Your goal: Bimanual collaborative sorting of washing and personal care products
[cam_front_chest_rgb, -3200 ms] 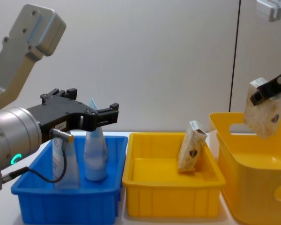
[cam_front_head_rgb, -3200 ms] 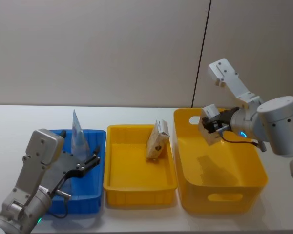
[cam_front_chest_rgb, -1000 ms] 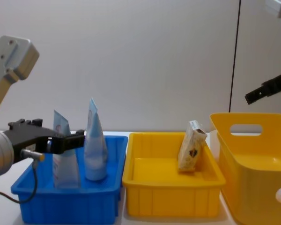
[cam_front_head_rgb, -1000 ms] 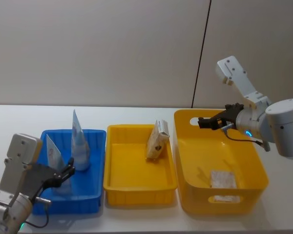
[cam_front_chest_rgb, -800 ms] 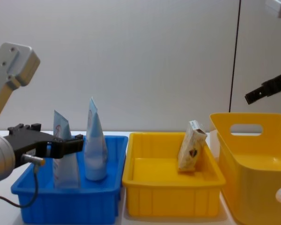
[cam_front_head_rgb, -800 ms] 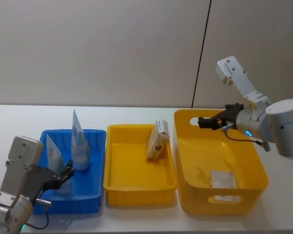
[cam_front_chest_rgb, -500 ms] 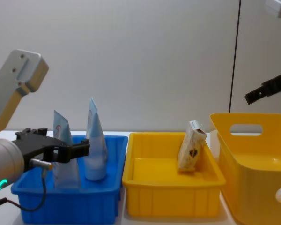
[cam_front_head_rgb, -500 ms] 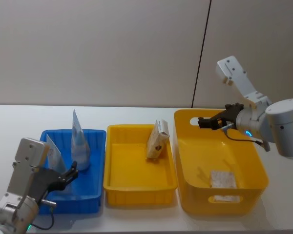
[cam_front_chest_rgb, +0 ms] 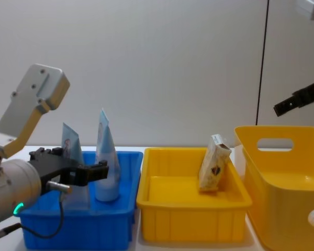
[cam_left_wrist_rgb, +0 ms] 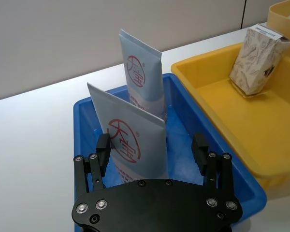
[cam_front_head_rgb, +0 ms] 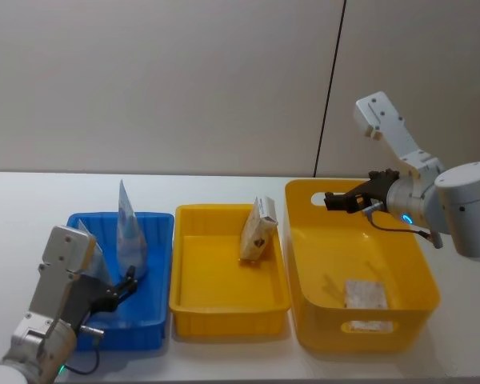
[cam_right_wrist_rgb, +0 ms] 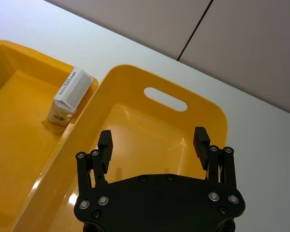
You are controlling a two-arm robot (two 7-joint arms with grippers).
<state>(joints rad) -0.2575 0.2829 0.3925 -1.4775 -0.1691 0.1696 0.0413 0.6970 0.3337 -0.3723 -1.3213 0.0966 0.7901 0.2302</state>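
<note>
Two tubes stand crimp end up in the blue bin (cam_front_head_rgb: 156, 218). The near tube (cam_left_wrist_rgb: 128, 135) and the far tube (cam_left_wrist_rgb: 144, 82) each carry a red ring logo around two red characters. Fine red print below it is too small to read.

The upright carton (cam_left_wrist_rgb: 258, 53) is cream with a leaf pattern and a small dark logo low on its face. Print on its top flap is unreadable. It stands tilted at the right rear of the middle yellow tray (cam_front_head_rgb: 216, 210), its top toward the big bin (cam_front_head_rgb: 368, 328). The flat carton (cam_front_head_rgb: 366, 294) lies on the big bin's floor near the front wall, with no writing legible on it. All three containers sit in a row on the white bench (cam_front_head_rgb: 32, 192).

The left gripper (cam_left_wrist_rgb: 151, 150) comes in from the lower left, wrist block raised, pointing forward over the front of the blue bin. Its jaws are wide and straddle the near tube. One finger is just beside the tube's edge and the other is apart from it; whether the first touches cannot be told.

The right gripper (cam_right_wrist_rgb: 153, 141) reaches in from the right with its upper link angled up. It hovers above the rear of the big bin, near the handle slot, with jaws wide and nothing held.
</note>
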